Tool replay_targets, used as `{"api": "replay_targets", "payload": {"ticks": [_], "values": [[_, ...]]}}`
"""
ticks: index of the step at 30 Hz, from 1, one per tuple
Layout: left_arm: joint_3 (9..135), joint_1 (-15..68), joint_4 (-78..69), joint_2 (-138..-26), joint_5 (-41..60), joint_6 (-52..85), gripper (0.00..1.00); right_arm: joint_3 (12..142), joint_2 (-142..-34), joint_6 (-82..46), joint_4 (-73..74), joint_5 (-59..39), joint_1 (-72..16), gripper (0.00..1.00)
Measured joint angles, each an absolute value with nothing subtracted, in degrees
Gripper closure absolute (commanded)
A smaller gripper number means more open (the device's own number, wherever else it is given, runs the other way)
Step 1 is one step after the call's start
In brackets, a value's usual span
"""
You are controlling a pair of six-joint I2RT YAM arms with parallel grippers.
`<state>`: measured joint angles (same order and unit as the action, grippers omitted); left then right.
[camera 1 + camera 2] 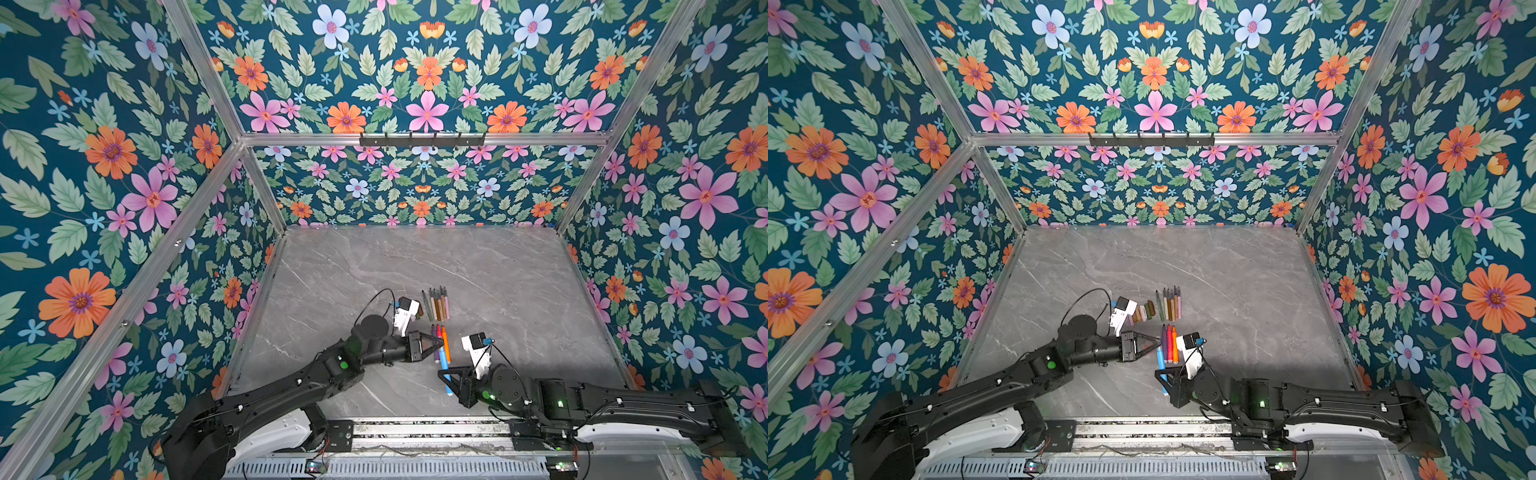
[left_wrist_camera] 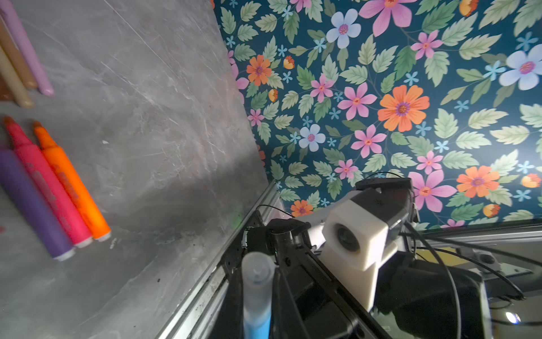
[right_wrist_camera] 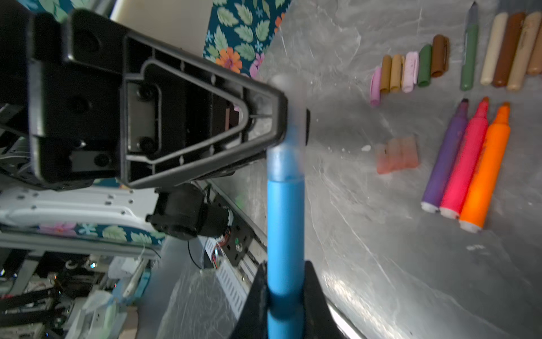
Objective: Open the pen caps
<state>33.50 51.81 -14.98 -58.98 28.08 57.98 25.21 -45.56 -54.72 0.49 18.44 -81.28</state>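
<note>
Left gripper (image 3: 293,114) clamped on the frosted cap (image 3: 283,160), right gripper (image 3: 286,296) closed on the blue pen (image 3: 286,223) near the uncapped pens (image 3: 466,164) — the pull-off is in hand, likely needing a straight tug apart.

The pen caps (image 1: 1144,311) lie left of the farther pens (image 1: 1169,305).

You are looking down on a grey marbled counter (image 1: 519,291) that is sitting inside floral walls (image 1: 415,187) framed by aluminium bars (image 1: 291,139). A black hook rail (image 1: 422,141) is hanging on the back bar. Toward the front, a row of thin markers (image 1: 1169,305) is lying side by side, tips pointing at the back wall. Just in front of them a purple marker (image 3: 445,158), a pink marker (image 3: 466,158) and an orange marker (image 3: 487,170) are lying touching one another, their tips bare and pointing the same way.
</note>
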Motion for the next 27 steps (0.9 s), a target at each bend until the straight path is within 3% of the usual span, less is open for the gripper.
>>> {"api": "replay_targets", "payload": {"ticks": [3, 9, 19, 27], "values": [[39.3, 46.0, -13.4, -61.3, 20.7, 55.0, 1.00, 25.2, -49.1, -55.5, -3.3, 12.5, -82.2, 1.00], [37.1, 46.9, -13.4, -64.3, 20.3, 52.8, 1.00, 25.7, -47.1, -56.8, -7.8, 12.1, -82.3, 1.00], [24.8, 47.0, -8.7, -54.2, 17.5, 53.3, 1.00, 23.7, -32.9, -61.0, -28.1, 20.5, -82.1, 1.00], [16.7, 47.1, -6.8, -56.1, 15.8, 53.8, 1.00, 23.2, -25.2, -66.1, -48.1, 27.0, -82.2, 1.00]]}}
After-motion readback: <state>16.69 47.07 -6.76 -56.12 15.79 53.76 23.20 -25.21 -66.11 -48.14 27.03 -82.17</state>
